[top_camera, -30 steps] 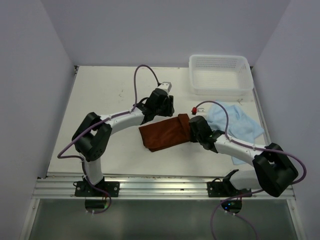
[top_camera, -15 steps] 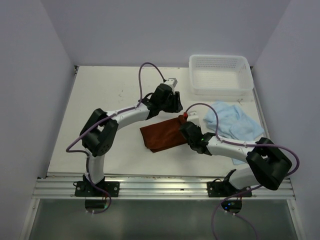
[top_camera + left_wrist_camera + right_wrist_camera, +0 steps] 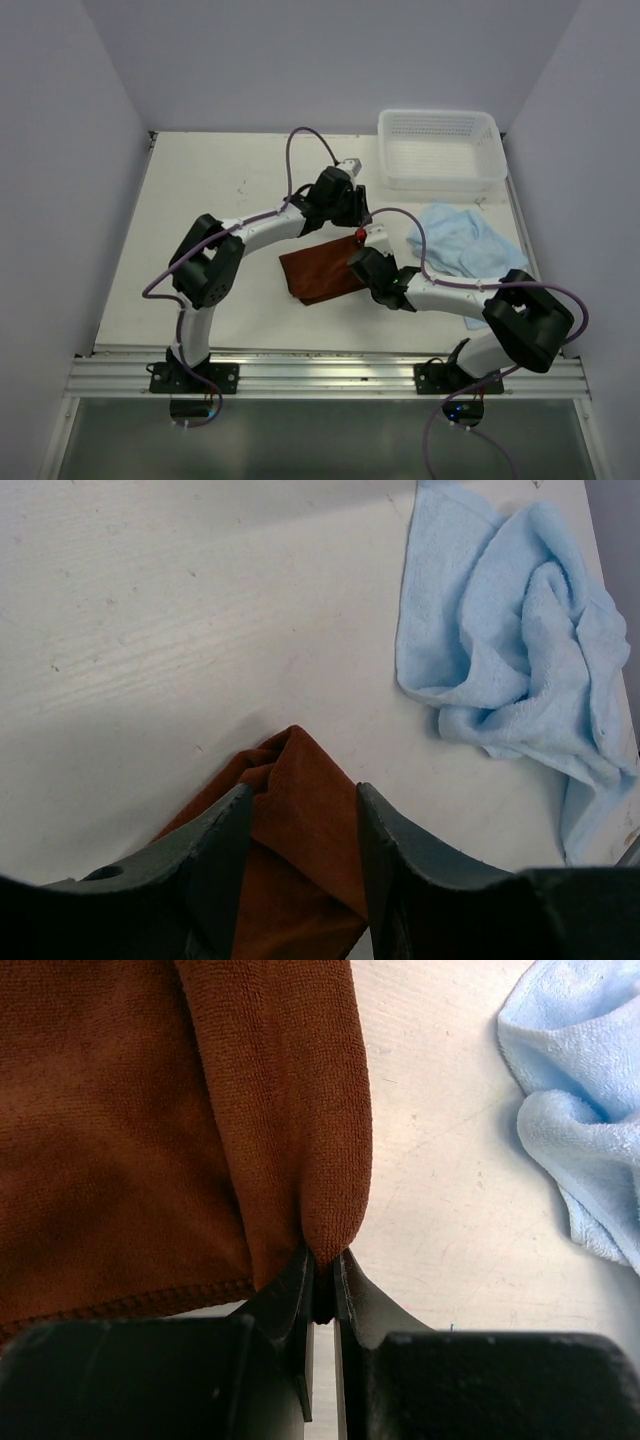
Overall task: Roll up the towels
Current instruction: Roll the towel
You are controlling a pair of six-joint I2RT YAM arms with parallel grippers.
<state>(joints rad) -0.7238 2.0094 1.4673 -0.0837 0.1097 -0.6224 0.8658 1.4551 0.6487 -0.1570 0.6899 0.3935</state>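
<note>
The rust brown-red towel (image 3: 315, 275) lies partly folded in the middle of the table. My right gripper (image 3: 358, 262) is shut on the folded right edge of this towel (image 3: 150, 1110), pinching the fold at the fingertips (image 3: 322, 1260). My left gripper (image 3: 345, 218) stands open at the brown towel's far corner (image 3: 300, 820), its two fingers above that corner (image 3: 302, 792) without touching it. The light blue towel (image 3: 460, 245) lies crumpled to the right, untouched, and shows in both wrist views (image 3: 520, 650) (image 3: 590, 1110).
A white mesh basket (image 3: 385, 150) stands at the back right, just beyond the blue towel. Grey walls close the table on three sides. The right arm's cable (image 3: 400, 215) arcs over the gap between the towels.
My right gripper has turned almost in place, still holding the brown towel's right edge. My left gripper has shifted a little to the right.
</note>
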